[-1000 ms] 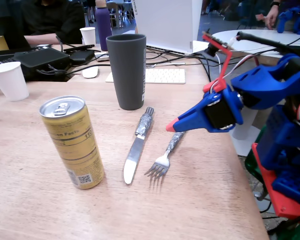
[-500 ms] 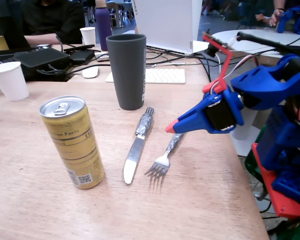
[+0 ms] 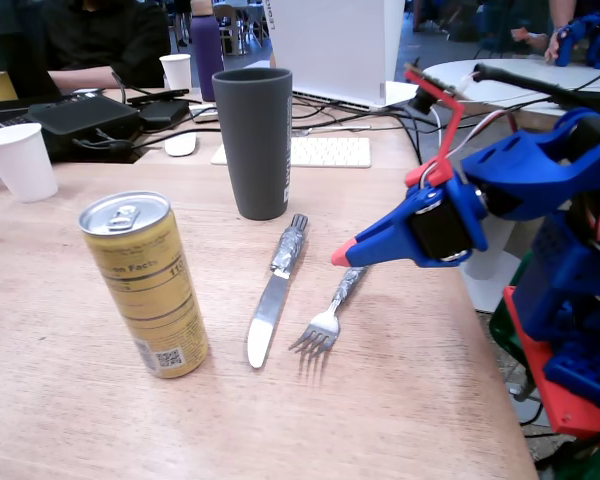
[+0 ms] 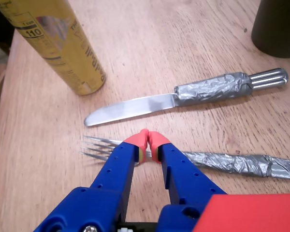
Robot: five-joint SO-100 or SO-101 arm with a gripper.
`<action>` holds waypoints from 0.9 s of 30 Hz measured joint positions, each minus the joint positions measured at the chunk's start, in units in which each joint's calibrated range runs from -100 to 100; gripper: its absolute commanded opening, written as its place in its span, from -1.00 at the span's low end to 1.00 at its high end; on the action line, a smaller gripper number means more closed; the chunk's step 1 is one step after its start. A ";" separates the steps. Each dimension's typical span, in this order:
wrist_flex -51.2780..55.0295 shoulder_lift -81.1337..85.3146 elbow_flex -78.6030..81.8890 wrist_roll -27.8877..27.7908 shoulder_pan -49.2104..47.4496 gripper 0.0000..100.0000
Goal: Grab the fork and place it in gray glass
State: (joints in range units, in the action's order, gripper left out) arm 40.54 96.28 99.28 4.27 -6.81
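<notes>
A: Pale wooden counter (image 3: 60, 330) in a busy office, with a keyboard (image 3: 325, 151), cables and white paper cups (image 3: 20, 160) at the far edge.

B: And the fork (image 3: 329, 312)?

A: Lying flat on the counter, right of the knife (image 3: 275, 290) and nearly parallel to it in the fixed view. Long axis running near-to-far, leaning a little right at the far end. Tines toward the near edge, taped handle toward the far side. In the wrist view, tines to the left, handle (image 4: 241, 164) stretching right.

B: The gray glass (image 3: 253, 142)?

A: Upright beyond the knife's handle end, well apart from the fork. Gold can (image 3: 145, 283) standing to the left of the knife.

B: Arm pose?

A: Reaching in from the right of the fixed view, blue body angled down and to the left, red-tipped end effector (image 3: 342, 254) above the fork's handle. Cannot tell from that view whether touching it.

B: Fingers?

A: Pressed together in the wrist view, the two red tips (image 4: 147, 139) meeting with nothing between them. Positioned over the fork's neck, just right of the tines, the fork's shaft passing crosswise beneath the end effector (image 4: 147, 145).

B: Knife from the wrist view?

A: Beyond the fork, blade pointing left toward the can (image 4: 58, 46), taped handle to the right.
</notes>
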 measured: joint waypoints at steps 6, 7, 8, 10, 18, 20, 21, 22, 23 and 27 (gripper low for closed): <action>0.00 0.00 0.00 -0.29 0.00 -1.00; 0.00 0.00 0.00 -0.29 0.00 -1.00; 0.00 0.00 0.00 -0.29 0.00 -1.00; 0.00 -0.26 -0.36 -0.29 0.00 -1.00; 6.54 -28.02 -32.01 -5.47 1.32 -1.00; 14.82 -31.73 -41.21 -7.47 1.32 -1.00; 19.38 -33.38 -46.44 -8.40 1.32 -1.00; 23.85 -35.02 -51.49 -9.23 1.32 -1.00; 28.49 -37.35 -56.45 -10.06 1.32 -1.00; 42.40 -47.64 -74.12 -13.53 1.32 -1.00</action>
State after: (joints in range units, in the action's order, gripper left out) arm 82.94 48.64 25.16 -9.26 -5.50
